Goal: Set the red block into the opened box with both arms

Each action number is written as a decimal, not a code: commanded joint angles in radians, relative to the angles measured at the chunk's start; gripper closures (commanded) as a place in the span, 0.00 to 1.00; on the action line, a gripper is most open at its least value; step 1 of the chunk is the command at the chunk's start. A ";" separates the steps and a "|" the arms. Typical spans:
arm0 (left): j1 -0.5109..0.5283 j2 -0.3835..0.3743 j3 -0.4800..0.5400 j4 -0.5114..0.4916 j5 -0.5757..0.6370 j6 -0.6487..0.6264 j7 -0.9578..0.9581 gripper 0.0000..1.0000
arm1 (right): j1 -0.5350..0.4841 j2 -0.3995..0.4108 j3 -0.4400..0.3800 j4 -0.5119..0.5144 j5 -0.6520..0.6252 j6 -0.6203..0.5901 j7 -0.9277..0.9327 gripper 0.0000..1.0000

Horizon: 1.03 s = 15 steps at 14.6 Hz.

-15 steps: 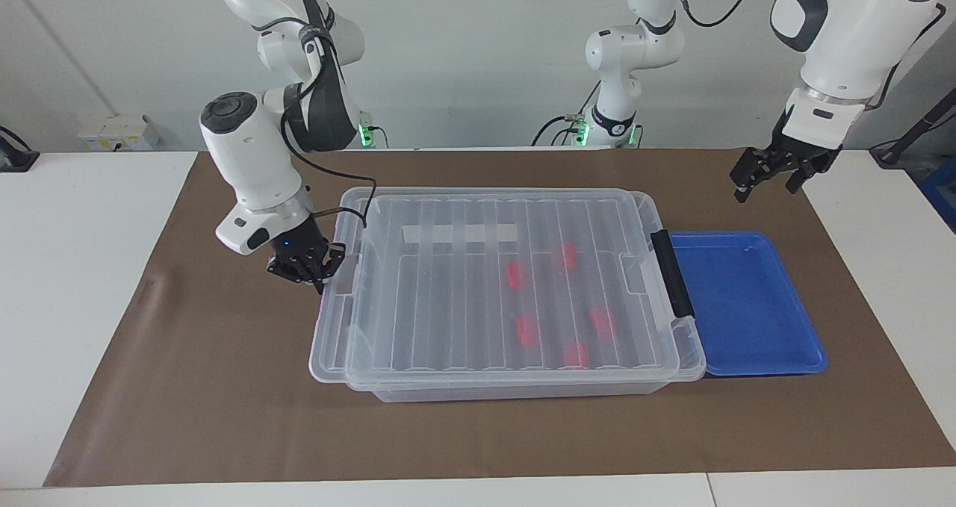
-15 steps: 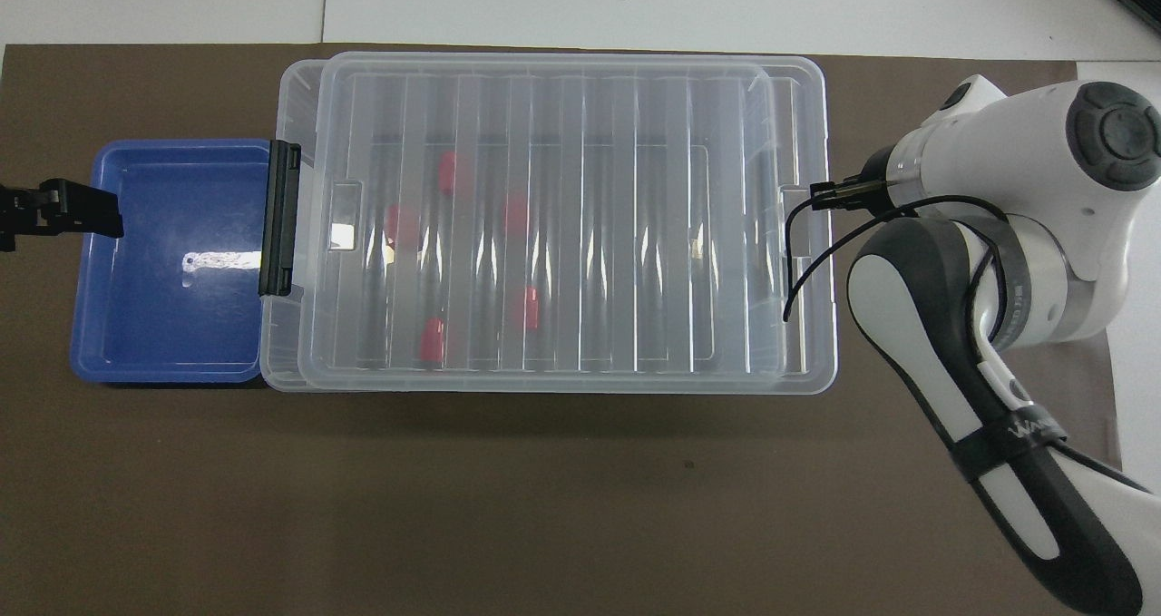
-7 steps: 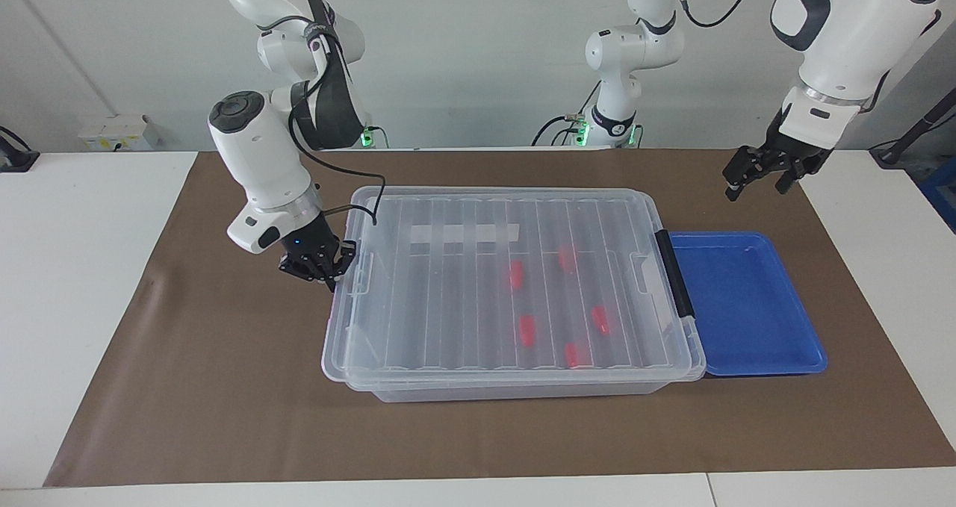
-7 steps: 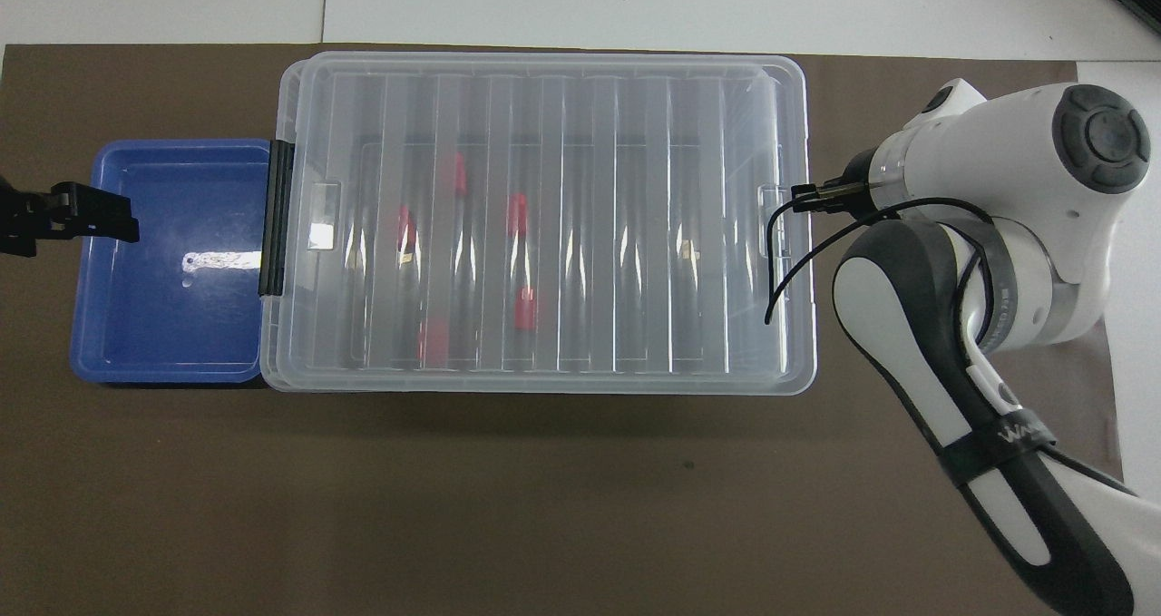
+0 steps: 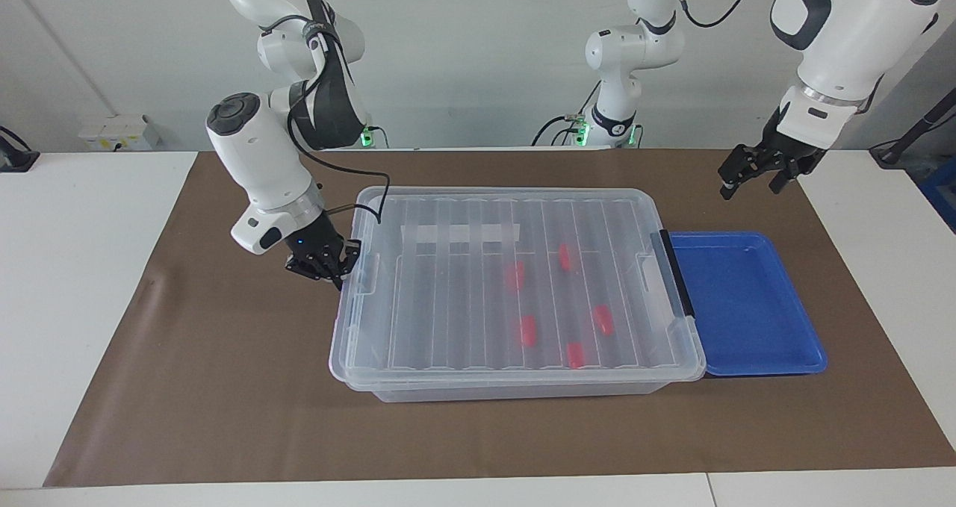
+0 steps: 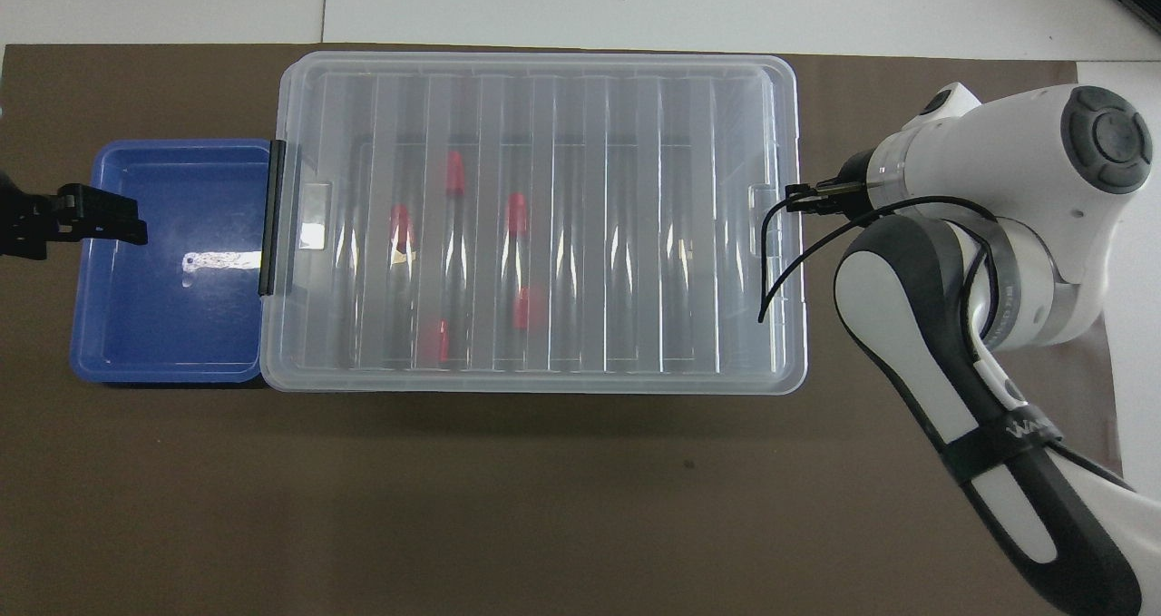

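Observation:
The clear box (image 5: 523, 389) (image 6: 535, 376) lies on the brown mat with its ribbed lid (image 5: 448, 305) (image 6: 635, 235) squarely over it. Several red blocks, one of them here (image 5: 528, 330) (image 6: 516, 214), lie inside under the lid, toward the left arm's end. My right gripper (image 5: 337, 272) (image 6: 798, 200) is shut, its fingertips against the lid's end tab at the right arm's end of the box. My left gripper (image 5: 749, 184) (image 6: 127, 221) hangs open and empty in the air over the edge of the blue tray.
An empty blue tray (image 5: 747, 305) (image 6: 163, 326) sits against the box's black latch (image 5: 676, 275) (image 6: 270, 217) at the left arm's end. A white label strip (image 5: 459, 233) shows through the lid. Bare mat surrounds the box.
My right gripper has moved toward the left arm's end, and the lid has slid with it from an offset position to sit square on the box. The left gripper drifted slightly toward the box.

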 commanded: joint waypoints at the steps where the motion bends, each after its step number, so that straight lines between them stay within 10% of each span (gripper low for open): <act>1: 0.009 -0.029 -0.002 -0.023 -0.021 -0.021 0.020 0.00 | 0.001 -0.003 0.004 -0.004 0.023 -0.009 0.011 1.00; 3: 0.009 -0.029 -0.002 -0.023 -0.021 -0.021 0.020 0.00 | -0.007 -0.006 -0.002 0.002 0.000 -0.047 0.011 1.00; 4: 0.009 -0.029 -0.002 -0.023 -0.021 -0.021 0.020 0.00 | -0.013 -0.012 -0.008 0.005 -0.014 -0.066 0.014 0.14; 5: 0.009 -0.029 -0.002 -0.021 -0.021 -0.021 0.020 0.00 | -0.027 -0.028 -0.008 0.004 -0.049 -0.070 0.017 0.00; 15: 0.008 -0.029 -0.004 -0.021 -0.021 -0.019 0.019 0.00 | -0.111 -0.185 -0.019 0.128 -0.278 -0.453 0.148 0.00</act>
